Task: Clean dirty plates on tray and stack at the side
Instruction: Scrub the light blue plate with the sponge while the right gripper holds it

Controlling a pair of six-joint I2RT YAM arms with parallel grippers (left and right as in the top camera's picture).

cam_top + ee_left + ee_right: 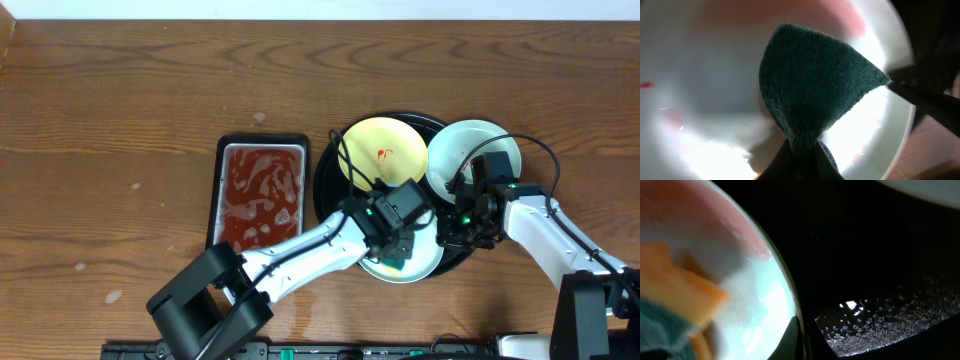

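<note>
On the black tray [330, 190] lie a pale yellow plate [385, 150] with a red smear and a mint-white plate [420, 268] at the front. Another mint-white plate [478, 152] overlaps the tray's right rim. My left gripper [397, 252] is shut on a dark green scouring pad [815, 85], which is pressed onto the front plate [700, 100]; a small red smear shows at the left edge of the left wrist view. My right gripper [447, 232] is shut on that plate's right rim [790, 295]; its jaws [802, 335] pinch the edge above the wet tray [880, 255].
A small rectangular metal tray [262, 150] holding red liquid stands left of the black tray. Water droplets [900, 320] speckle the black tray's floor. Bare wooden table [120, 120] spreads to the left and back.
</note>
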